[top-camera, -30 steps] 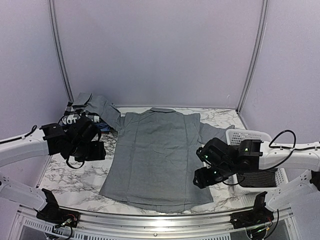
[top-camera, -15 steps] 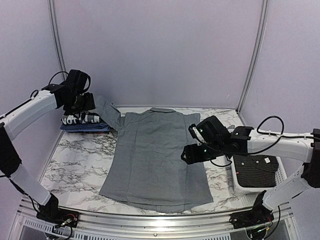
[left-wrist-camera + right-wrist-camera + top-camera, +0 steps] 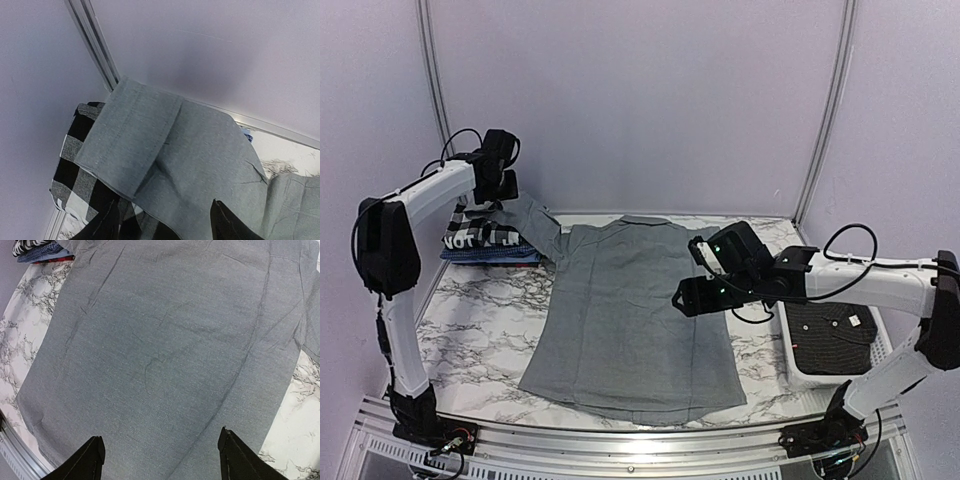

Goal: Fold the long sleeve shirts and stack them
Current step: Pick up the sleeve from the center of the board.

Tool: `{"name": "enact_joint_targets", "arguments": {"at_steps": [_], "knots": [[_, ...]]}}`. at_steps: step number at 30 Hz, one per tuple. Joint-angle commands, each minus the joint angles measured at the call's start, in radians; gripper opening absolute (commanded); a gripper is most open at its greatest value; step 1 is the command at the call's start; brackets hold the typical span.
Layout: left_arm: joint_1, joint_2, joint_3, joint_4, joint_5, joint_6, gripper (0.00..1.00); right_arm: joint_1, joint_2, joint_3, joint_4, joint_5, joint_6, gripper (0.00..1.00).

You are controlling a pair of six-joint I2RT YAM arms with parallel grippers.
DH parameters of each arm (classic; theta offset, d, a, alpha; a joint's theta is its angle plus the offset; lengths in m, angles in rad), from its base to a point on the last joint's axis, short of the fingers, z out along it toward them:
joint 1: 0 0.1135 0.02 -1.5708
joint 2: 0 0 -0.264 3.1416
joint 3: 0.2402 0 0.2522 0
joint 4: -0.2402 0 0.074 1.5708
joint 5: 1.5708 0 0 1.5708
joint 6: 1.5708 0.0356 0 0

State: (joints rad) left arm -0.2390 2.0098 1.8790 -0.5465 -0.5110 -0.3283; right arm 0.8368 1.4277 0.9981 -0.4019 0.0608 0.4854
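Comparing with a second ago, the left gripper (image 3: 498, 198) has left the marble table (image 3: 470, 330) and now hangs at the far left corner. Its fingers are spread and empty above the left sleeve (image 3: 165, 150) of the grey shirt (image 3: 630, 310). That sleeve drapes over the checked shirt (image 3: 75, 165) on the folded stack. The right gripper (image 3: 688, 298), likewise released, has moved back and slightly left from the grey shirt's near right edge to above its right half. Bare marble lies left of the flat shirt, and its near hem runs close to the near rail. The blue shirt (image 3: 495, 254) shows only as a sliver. The right arm hides the right sleeve. The charcoal shirt (image 3: 835, 335) lies in the basket.
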Motion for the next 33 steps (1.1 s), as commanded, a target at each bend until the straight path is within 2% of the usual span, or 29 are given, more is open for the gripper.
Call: {"name": "enact_joint_targets", "arguments": {"at_steps": [1,10,24,27,33], "knots": [[0.048,0.052,0.058,0.003,-0.050,0.037,0.62,-0.008,0.005,0.030,0.015,0.002,-0.003,0.74],[0.080,0.141,0.111,0.000,-0.017,0.063,0.55,-0.008,0.036,0.049,0.017,-0.010,0.002,0.74],[0.117,0.200,0.152,0.000,-0.022,0.068,0.53,-0.008,0.065,0.063,0.020,-0.019,0.000,0.74],[0.123,0.206,0.172,-0.001,-0.032,0.072,0.47,-0.008,0.066,0.060,0.020,-0.019,0.001,0.74],[0.136,0.206,0.197,-0.002,-0.047,0.075,0.23,-0.008,0.065,0.060,0.018,-0.018,0.000,0.74]]}}
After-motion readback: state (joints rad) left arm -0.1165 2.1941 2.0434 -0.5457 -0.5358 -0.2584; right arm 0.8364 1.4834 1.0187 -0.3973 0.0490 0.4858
